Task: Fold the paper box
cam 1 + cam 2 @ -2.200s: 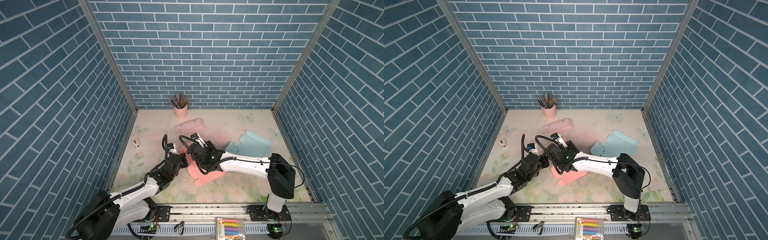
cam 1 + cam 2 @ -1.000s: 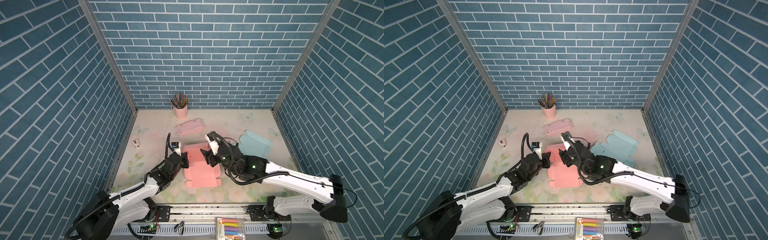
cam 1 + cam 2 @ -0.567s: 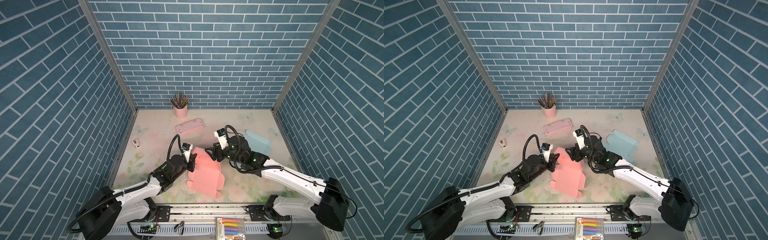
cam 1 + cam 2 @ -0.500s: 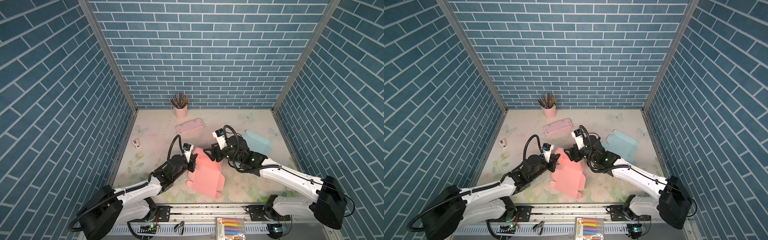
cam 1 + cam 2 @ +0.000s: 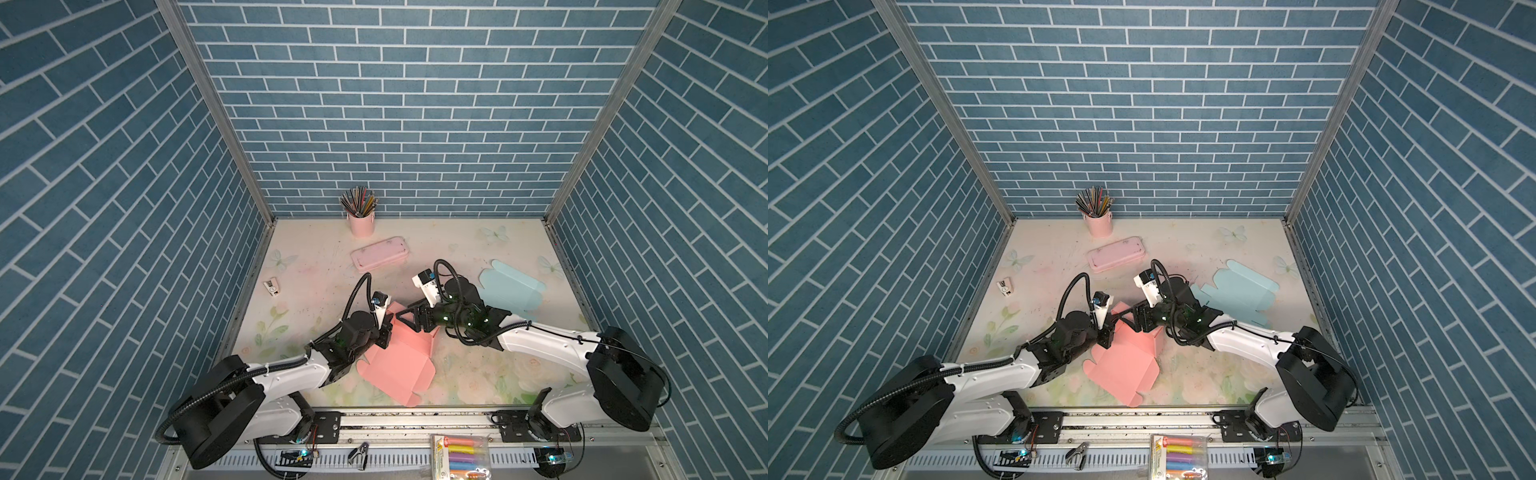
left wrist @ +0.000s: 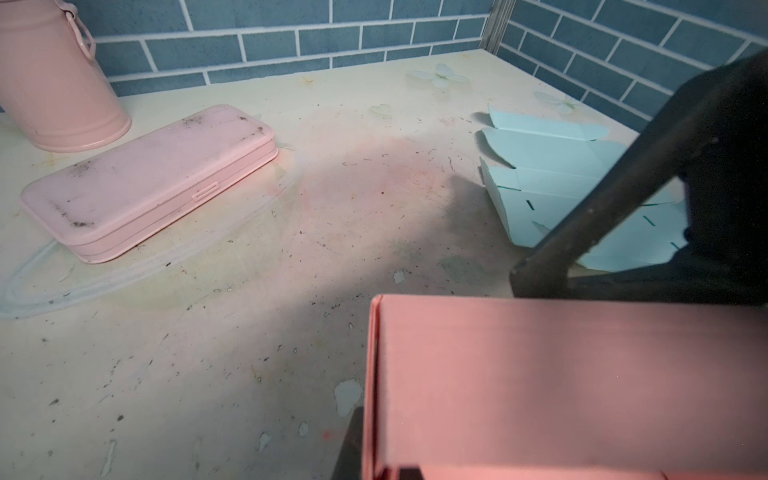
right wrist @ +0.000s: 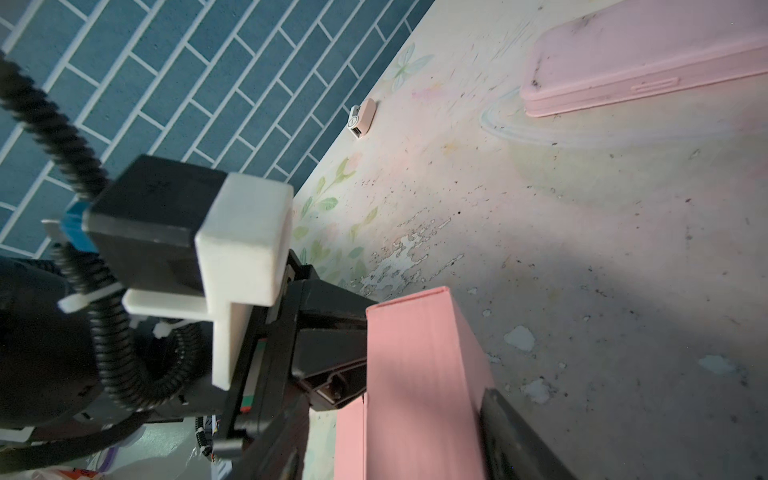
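The box (image 5: pixel 399 361) isn't flat any more. A second ago it lay square on the table (image 5: pixel 478 249). Now it sits skewed at the front middle, with its front corner down near the rail and its far panel (image 6: pixel 561 386) lifted.

My left gripper (image 5: pixel 384 330) is clamped on the left end of that panel and holds it up. In the left wrist view the panel stands like a wall right in front of the camera.

My right gripper (image 5: pixel 411 320) has come a little toward the front, to the raised panel. Its jaws are apart with the raised panel between them, and as far as I can tell they're pinching nothing.

I read this as the first wall going up: one crease started, the rest still unfolded. Next I'd close the right gripper on the panel and fold it inward while the left keeps hold, so the sheet doesn't skid. The blue sheet (image 5: pixel 511 291) lies apart, far right.
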`<action>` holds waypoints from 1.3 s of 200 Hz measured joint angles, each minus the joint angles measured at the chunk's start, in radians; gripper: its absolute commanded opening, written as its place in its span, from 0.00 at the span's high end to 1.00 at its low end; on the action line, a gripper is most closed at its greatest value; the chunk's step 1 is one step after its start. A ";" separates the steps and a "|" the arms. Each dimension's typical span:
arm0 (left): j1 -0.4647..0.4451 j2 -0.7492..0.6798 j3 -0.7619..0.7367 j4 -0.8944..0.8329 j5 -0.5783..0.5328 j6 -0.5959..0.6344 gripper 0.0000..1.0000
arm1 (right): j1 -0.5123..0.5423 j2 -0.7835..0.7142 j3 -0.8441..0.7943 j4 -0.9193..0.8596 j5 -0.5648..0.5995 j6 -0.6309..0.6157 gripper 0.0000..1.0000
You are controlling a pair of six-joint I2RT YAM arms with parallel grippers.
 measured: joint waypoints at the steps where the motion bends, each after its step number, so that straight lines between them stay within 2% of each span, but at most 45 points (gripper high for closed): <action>1: 0.000 0.000 0.000 0.000 0.000 0.000 0.91 | 0.000 0.001 -0.001 0.002 -0.001 0.001 0.34; 84: -0.007 0.107 0.000 0.094 -0.064 -0.002 0.81 | 0.000 0.011 -0.026 0.034 -0.039 0.026 0.35; 145: -0.021 0.114 -0.008 0.132 -0.079 -0.009 0.69 | 0.003 0.008 -0.027 -0.051 0.038 -0.004 0.34; 211: -0.048 0.097 -0.042 0.126 -0.105 -0.024 0.67 | 0.023 0.004 0.013 -0.199 0.155 -0.075 0.33; 260: -0.077 0.002 -0.055 0.043 -0.137 -0.075 0.66 | 0.034 0.004 0.018 -0.231 0.168 -0.103 0.32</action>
